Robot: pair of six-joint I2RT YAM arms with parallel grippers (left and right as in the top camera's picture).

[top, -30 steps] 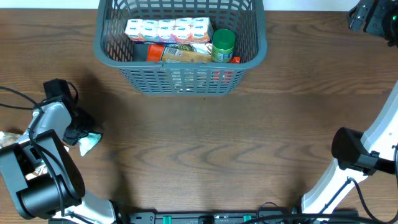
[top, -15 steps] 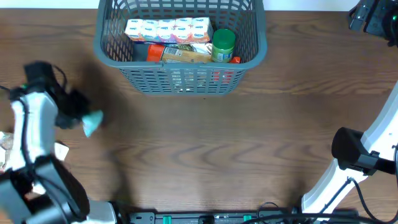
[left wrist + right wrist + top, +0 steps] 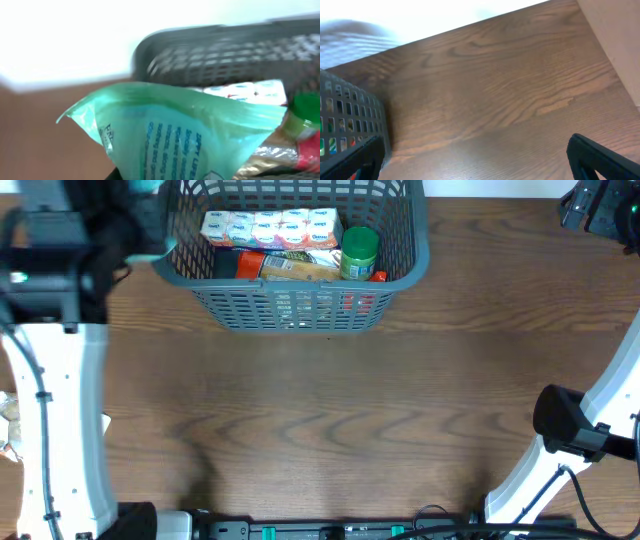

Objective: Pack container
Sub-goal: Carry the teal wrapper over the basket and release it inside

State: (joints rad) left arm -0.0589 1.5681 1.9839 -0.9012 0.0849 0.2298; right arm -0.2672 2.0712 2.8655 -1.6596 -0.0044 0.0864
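Note:
The dark grey slotted container [image 3: 421, 250] stands at the table's far middle. In it lie a row of small white bottles [image 3: 266, 227], a green-lidded jar [image 3: 360, 252] and a tan pouch [image 3: 295, 268]. My left gripper [image 3: 135, 215], blurred and raised, is at the container's left rim, shut on a teal packet [image 3: 185, 135]. In the left wrist view the packet hides the fingers, with the container [image 3: 200, 40] and the jar [image 3: 305, 115] behind it. My right gripper [image 3: 600, 208] is at the far right corner; its wrist view [image 3: 480, 170] shows the fingers wide apart and empty.
A few loose wrapped items [image 3: 8, 430] lie at the table's left edge. The right arm's base [image 3: 570, 425] stands at the near right. The right wrist view shows bare wood and the container's corner [image 3: 345, 115].
My left arm has lifted the teal packet off the table at the left and carried it up and away to the container's left rim. The right arm has not moved.

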